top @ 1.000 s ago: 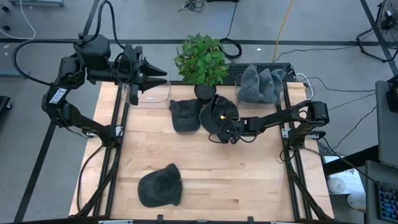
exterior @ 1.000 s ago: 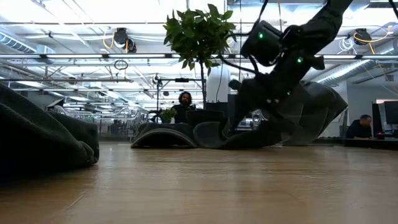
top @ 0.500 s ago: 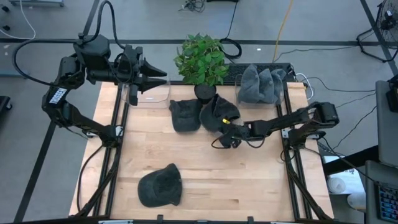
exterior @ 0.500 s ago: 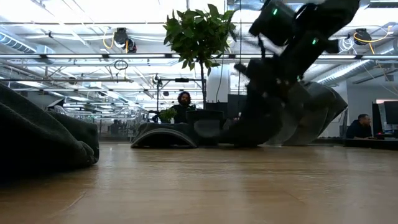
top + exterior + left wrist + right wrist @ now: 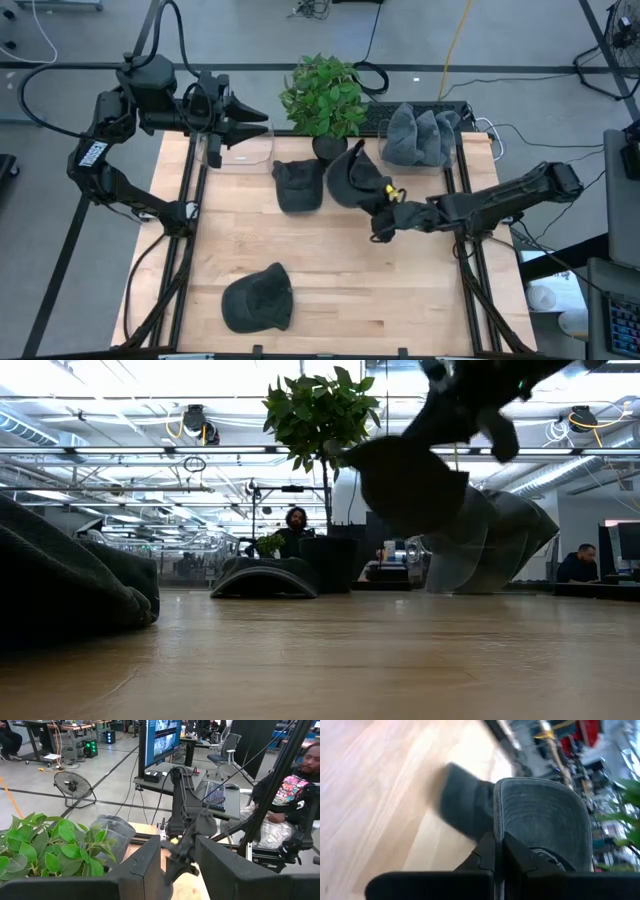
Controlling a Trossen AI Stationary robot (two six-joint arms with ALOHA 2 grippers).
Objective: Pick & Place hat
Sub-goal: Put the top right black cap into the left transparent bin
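right gripper (image 5: 381,222): centre-right of high view, fingers clamped on brim of dark grey fabric cap (image 5: 352,178)
held cap: lifted clear of the light wooden table (image 5: 330,270), hanging upper centre-right in low view (image 5: 408,482)
left gripper (image 5: 255,123): upper left of high view, over table's far edge, fingers parted, nothing between them
second dark cap (image 5: 297,184): flat on table, just left of held cap
third dark cap (image 5: 258,299): lower left of table
green leafy potted plant (image 5: 325,98): top centre
grey caps stacked in clear bin: upper right

overhead ceiling lights (image 5: 130,375) glare brightly in the low view; the hat (image 5: 410,480) below them is motion-blurred, the wooden table (image 5: 320,660) foreground soft.
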